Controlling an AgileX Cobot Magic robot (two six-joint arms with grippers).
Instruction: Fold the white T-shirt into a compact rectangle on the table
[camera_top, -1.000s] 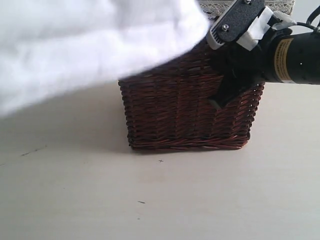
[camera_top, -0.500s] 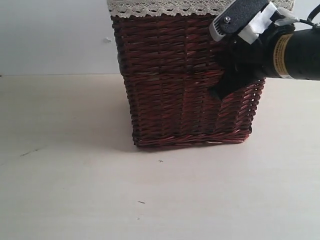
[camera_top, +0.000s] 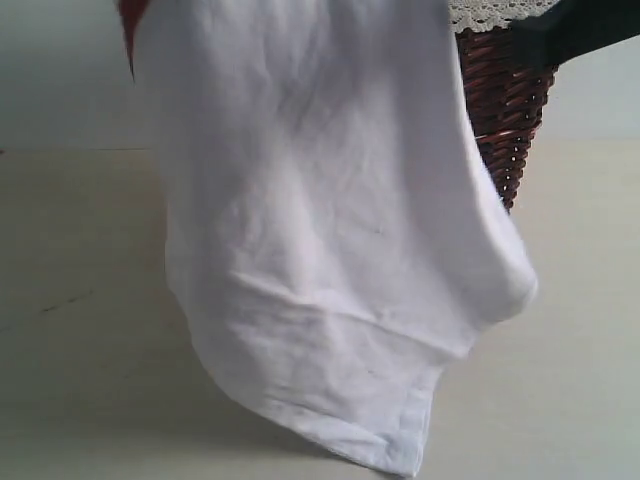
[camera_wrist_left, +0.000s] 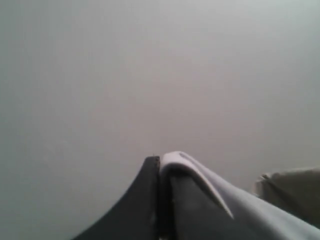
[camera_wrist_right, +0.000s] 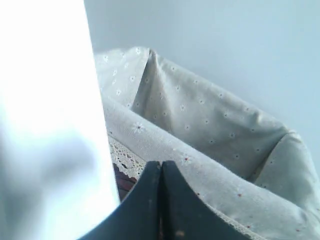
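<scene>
- The white T-shirt (camera_top: 320, 230) hangs up front in the exterior view, draped low over the table (camera_top: 80, 400).
- Only the left wrist view shows the grip: left tool (camera_wrist_left: 160, 162) clamped on a fold of shirt.
- Right wrist view: right tool (camera_wrist_right: 161, 167) closed and empty, beside the flowered lining (camera_wrist_right: 210, 125).
- Farther back, the wicker basket (camera_top: 505, 110) peeks out at right.

Setting: plain indoor test station, type uncertain. Evidence: bare cream table (camera_top: 80, 400); blank pale wall (camera_top: 60, 80) behind; one brown wicker basket (camera_top: 505, 110) with flowered, lace-edged cloth lining (camera_wrist_right: 210, 125).
</scene>
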